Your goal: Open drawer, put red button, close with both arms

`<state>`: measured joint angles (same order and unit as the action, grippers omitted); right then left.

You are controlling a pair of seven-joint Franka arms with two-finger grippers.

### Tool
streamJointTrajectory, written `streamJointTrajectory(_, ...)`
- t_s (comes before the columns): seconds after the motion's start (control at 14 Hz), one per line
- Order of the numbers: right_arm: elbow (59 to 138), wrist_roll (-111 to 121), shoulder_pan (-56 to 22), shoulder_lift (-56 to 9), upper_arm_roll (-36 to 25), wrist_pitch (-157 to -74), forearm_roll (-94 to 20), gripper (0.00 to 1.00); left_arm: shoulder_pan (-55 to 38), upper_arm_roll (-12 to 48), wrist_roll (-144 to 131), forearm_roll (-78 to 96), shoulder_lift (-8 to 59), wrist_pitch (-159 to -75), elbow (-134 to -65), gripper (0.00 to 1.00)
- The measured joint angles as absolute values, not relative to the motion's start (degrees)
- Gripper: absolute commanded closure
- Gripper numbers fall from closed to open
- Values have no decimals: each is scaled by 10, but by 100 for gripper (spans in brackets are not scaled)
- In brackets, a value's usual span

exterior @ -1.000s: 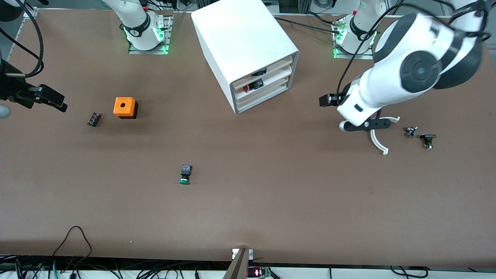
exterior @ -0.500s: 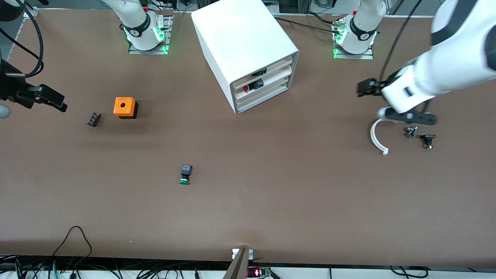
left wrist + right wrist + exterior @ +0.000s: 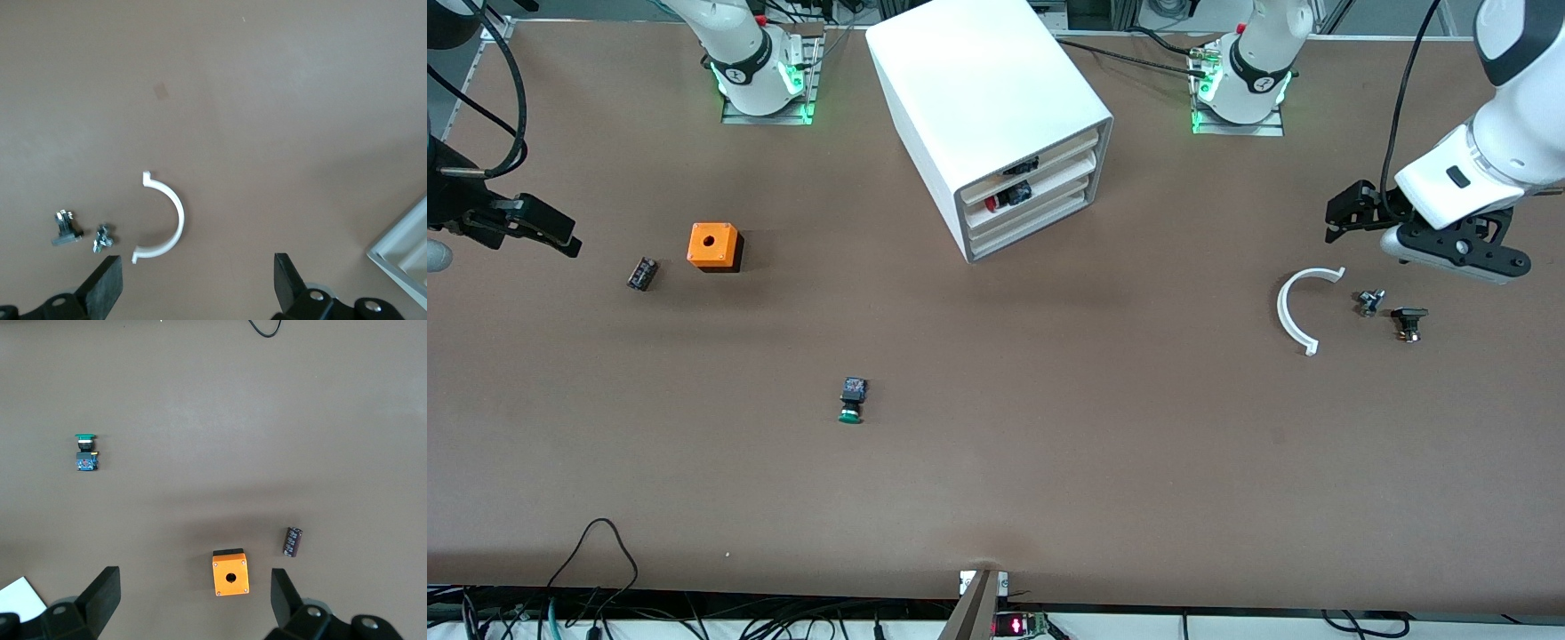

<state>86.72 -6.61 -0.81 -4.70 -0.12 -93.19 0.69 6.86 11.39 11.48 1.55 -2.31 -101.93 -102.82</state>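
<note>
One white cabinet [image 3: 987, 98] stands at the top centre of the front view, with three drawers. The drawer [image 3: 1060, 178], second from its top, holds the one red button [image 3: 1009, 193], partly hidden. A dark item [image 3: 1021, 165] above it is hard to make out.

On the counter [image 3: 1103, 427] lie:
- one green button [image 3: 852, 400], lower middle
- one orange box [image 3: 713, 245]
- one dark cylinder [image 3: 641, 273]
- one white curved strip [image 3: 1294, 311]
- two small metal parts [image 3: 1369, 302]

The left hand [image 3: 193, 287] hangs over the strip's end of the counter, fingers spread. The right hand [image 3: 193, 593], cut off at the front view's edge, is over the orange box's end, also spread.
</note>
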Motion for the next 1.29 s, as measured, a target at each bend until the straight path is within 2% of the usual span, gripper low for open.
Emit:
streamJointTrajectory(0.21, 867, -66, -8, -47, -1, -932, 7, 0, 26, 68, 87, 16, -43, -1029, -1045, 1)
streamJointTrajectory(0.5, 867, -66, -8, -47, -1, -932, 7, 0, 1, 42, 42, 16, -40, -950, -1020, 0)
streamJointTrajectory(0.71, 867, -66, -8, -47, -1, -932, 7, 0, -40, -5, 34, 16, -39, -945, -1015, 0)
streamJointTrajectory(1.29, 867, -66, -8, -47, -1, -932, 7, 0, -42, -8, 27, 16, -28, -947, -1005, 0)
